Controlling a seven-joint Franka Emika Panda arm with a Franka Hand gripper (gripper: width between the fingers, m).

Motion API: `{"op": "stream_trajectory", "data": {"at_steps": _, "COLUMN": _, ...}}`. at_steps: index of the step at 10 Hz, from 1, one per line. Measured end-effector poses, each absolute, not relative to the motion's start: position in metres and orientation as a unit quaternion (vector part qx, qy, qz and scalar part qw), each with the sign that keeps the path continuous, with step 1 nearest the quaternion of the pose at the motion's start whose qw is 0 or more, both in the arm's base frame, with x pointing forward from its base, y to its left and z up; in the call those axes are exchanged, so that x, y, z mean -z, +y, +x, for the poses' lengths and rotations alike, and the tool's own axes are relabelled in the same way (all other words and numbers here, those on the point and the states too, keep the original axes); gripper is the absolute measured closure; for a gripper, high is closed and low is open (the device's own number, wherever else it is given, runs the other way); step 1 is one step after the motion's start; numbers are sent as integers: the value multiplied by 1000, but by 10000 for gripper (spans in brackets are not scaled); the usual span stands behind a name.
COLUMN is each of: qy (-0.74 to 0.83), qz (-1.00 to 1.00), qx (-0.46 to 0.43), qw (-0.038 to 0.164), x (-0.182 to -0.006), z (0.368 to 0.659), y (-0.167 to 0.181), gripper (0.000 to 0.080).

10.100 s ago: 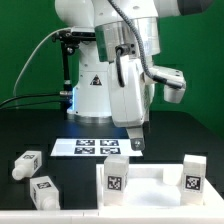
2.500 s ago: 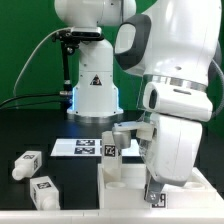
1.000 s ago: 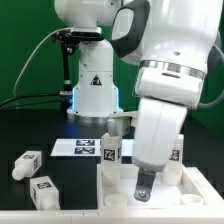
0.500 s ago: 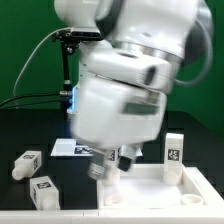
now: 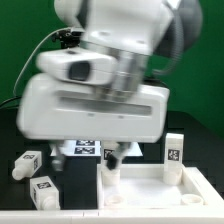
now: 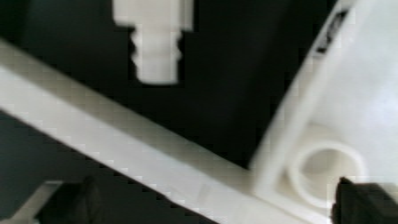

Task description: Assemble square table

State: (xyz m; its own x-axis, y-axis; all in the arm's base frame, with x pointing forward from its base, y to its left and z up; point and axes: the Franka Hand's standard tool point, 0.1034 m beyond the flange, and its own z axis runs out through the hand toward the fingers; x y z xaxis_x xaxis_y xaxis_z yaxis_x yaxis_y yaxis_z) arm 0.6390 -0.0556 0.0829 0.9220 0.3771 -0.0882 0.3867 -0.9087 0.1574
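1. Pincer (image 6: 210, 198) was spread wide and empty, with the tabletop (image 5: 150, 195) rim between its fingers.
2. Exterior view: two legs (image 5: 175, 155) stood upright on the tabletop. Loose legs (image 5: 27, 163) lay on open worktop (image 5: 78, 205), towards that view's left.
3. Both views showed a socket (image 6: 331, 166).

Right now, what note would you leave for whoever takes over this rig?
The gripper is open and empty, low over the tabletop rim.
Two upright legs stand on the tabletop; how tight they are cannot be judged.
The near leg and far leg lie loose on the black table at the exterior view's left.
Left: fit the loose legs. The arm partly hides one corner.
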Motion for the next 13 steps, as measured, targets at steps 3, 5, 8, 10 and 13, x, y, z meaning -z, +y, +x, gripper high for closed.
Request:
{"op": "stream_trajectory", "data": {"at_steps": 3, "qy": 218, "qz": 971, "qx": 60, "qw": 75, "x": -74, "z": 622, "y": -116, "gripper": 151}}
{"op": "stream_trajectory", "data": {"at_steps": 5, "qy": 217, "qz": 971, "qx": 70, "qw": 70, "x": -56, "z": 606, "y": -115, "gripper": 151}}
{"op": "stream_trajectory", "data": {"at_steps": 8, "qy": 207, "qz": 973, "qx": 76, "qw": 73, "x": -39, "z": 608, "y": -116, "gripper": 151}}
{"op": "stream_trajectory", "data": {"at_steps": 10, "qy": 206, "qz": 973, "qx": 76, "qw": 76, "x": -22, "z": 602, "y": -123, "gripper": 151}}
{"op": "stream_trajectory", "data": {"at_steps": 13, "qy": 205, "qz": 973, "qx": 79, "qw": 76, "x": -19, "z": 601, "y": -124, "gripper": 243}}
